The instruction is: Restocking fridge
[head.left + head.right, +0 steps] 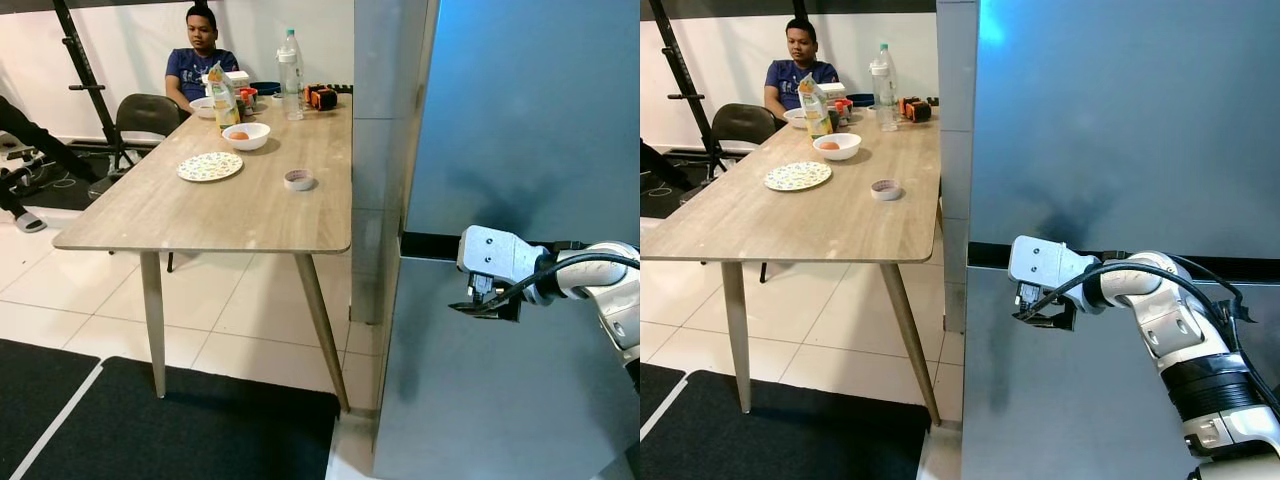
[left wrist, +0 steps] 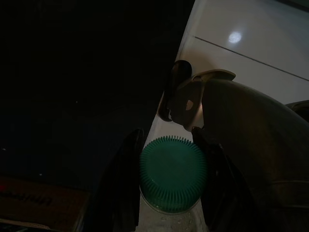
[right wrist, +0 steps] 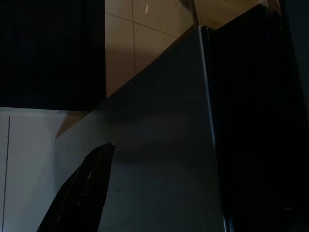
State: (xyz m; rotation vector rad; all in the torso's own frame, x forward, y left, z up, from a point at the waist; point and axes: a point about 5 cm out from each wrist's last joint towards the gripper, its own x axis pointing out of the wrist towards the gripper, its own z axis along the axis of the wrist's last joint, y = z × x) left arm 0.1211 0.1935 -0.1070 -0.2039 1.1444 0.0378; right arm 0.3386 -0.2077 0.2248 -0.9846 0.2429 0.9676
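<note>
Door-opening looks in hand: the right end effector (image 1: 1045, 318), finger state unclear, nears the grey steel fridge's (image 1: 1120, 150) door seam and must hook it, while the left end effector (image 2: 166, 186) grips a green-capped clear bottle (image 2: 173, 174).

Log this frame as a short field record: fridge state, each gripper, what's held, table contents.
fridge: both doors shut
right gripper: at the seam between upper and lower doors, near the left edge; finger state unclear
left gripper: closed around a bottle neck
held item: bottle with green cap
table: patterned plate, bowl, carton, clear bottle
person: seated at far end
</note>
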